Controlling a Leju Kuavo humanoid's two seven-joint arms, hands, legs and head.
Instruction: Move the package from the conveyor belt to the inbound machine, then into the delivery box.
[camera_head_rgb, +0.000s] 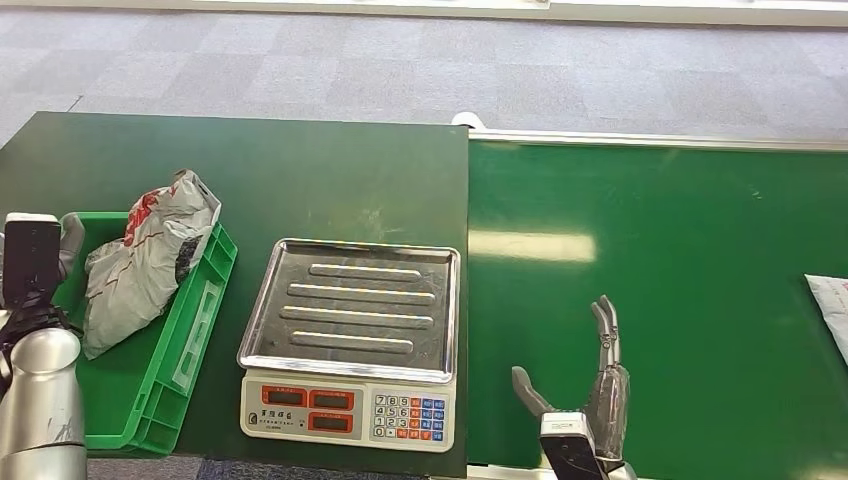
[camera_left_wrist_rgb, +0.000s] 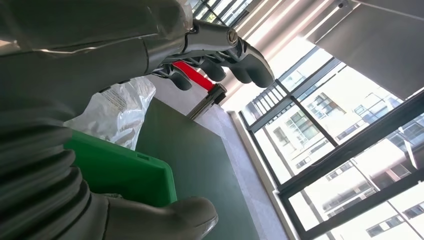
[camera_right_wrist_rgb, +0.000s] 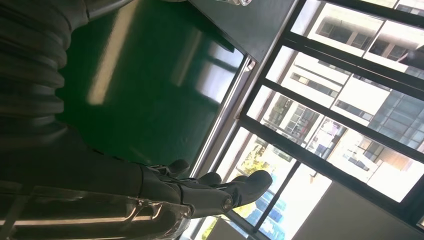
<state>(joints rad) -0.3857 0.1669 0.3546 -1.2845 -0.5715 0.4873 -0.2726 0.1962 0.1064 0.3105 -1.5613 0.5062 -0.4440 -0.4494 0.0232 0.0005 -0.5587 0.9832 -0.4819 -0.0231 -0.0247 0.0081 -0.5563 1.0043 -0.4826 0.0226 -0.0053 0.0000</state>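
Note:
A crumpled grey package (camera_head_rgb: 148, 262) with red print lies in the green delivery box (camera_head_rgb: 160, 375) at the left of the table, leaning over the box's far rim. My left hand (camera_head_rgb: 69, 243) hovers at the box's left side, fingers (camera_left_wrist_rgb: 235, 57) and thumb spread, holding nothing; the left wrist view has the package (camera_left_wrist_rgb: 116, 111) just beyond it. The scale's steel pan (camera_head_rgb: 355, 305) is bare. Another pale package (camera_head_rgb: 831, 313) enters at the belt's right edge. My right hand (camera_head_rgb: 592, 392) stands open over the belt's near edge, fingers (camera_right_wrist_rgb: 226, 187) straight.
The scale's keypad and red displays (camera_head_rgb: 350, 408) face me at the table's front. The dark green table (camera_head_rgb: 300, 180) meets the brighter green conveyor belt (camera_head_rgb: 650, 260) at a seam right of the scale. Grey carpet lies beyond.

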